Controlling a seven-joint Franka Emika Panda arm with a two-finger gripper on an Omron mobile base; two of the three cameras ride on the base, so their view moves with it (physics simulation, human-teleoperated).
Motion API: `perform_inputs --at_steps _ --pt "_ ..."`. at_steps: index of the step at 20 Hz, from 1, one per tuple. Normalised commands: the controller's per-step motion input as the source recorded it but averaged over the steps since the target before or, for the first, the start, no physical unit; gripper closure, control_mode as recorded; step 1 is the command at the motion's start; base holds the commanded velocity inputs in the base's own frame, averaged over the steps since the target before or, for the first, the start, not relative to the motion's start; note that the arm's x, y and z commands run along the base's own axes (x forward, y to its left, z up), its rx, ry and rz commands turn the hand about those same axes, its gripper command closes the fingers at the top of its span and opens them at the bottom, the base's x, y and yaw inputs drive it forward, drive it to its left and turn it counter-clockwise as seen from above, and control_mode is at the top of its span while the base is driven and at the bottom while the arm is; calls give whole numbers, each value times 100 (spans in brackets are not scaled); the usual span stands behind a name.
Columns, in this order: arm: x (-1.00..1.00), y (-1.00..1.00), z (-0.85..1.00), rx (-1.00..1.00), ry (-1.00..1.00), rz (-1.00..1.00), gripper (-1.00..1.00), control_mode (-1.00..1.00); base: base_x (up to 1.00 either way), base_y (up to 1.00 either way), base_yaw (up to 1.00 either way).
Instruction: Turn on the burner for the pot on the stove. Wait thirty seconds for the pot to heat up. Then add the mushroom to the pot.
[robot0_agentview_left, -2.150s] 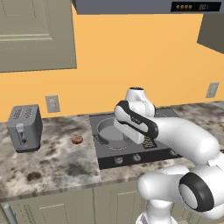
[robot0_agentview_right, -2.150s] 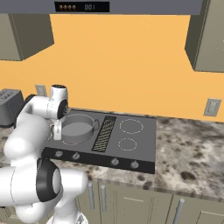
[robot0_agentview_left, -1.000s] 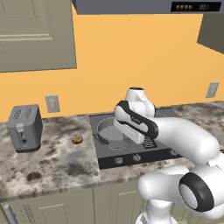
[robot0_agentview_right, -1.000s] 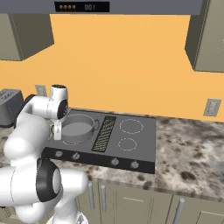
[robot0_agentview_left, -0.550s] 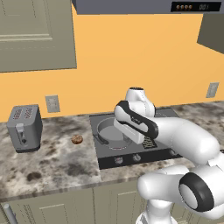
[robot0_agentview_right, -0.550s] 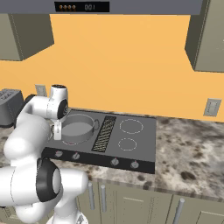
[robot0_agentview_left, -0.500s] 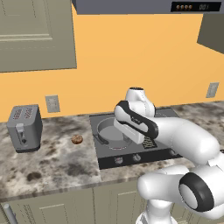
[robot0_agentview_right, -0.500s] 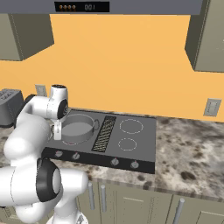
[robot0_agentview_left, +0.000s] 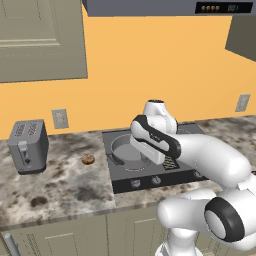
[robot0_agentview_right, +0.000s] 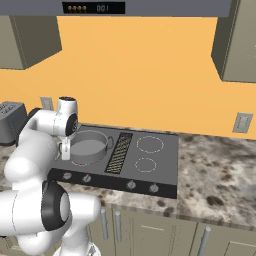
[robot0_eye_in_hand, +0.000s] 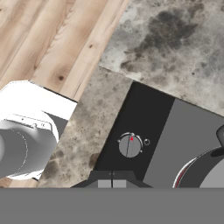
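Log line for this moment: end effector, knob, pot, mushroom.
end effector: above stove knob, apart, fingers together | pot: on stove, red glow at its base | mushroom: on counter, between toaster and stove

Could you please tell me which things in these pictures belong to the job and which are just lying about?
Belonging to the job:
the pot on the stove
the burner beneath it, glowing red
the knob
the mushroom on the counter

Just lying about:
the toaster
the wall outlet
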Motion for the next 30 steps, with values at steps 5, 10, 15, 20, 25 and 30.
perform_inputs --at_steps 5,10,15,20,25,30 --pt "0 0 0 0 0 0 100 -100 0 0 0" --pt "0 0 0 0 0 0 100 -100 0 0 0" --pt "0 0 0 0 0 0 100 -100 0 0 0" --pt "0 0 0 0 0 0 100 -100 0 0 0" --pt "0 0 0 0 0 0 100 -100 0 0 0" --pt "0 0 0 0 0 0 100 -100 0 0 0"
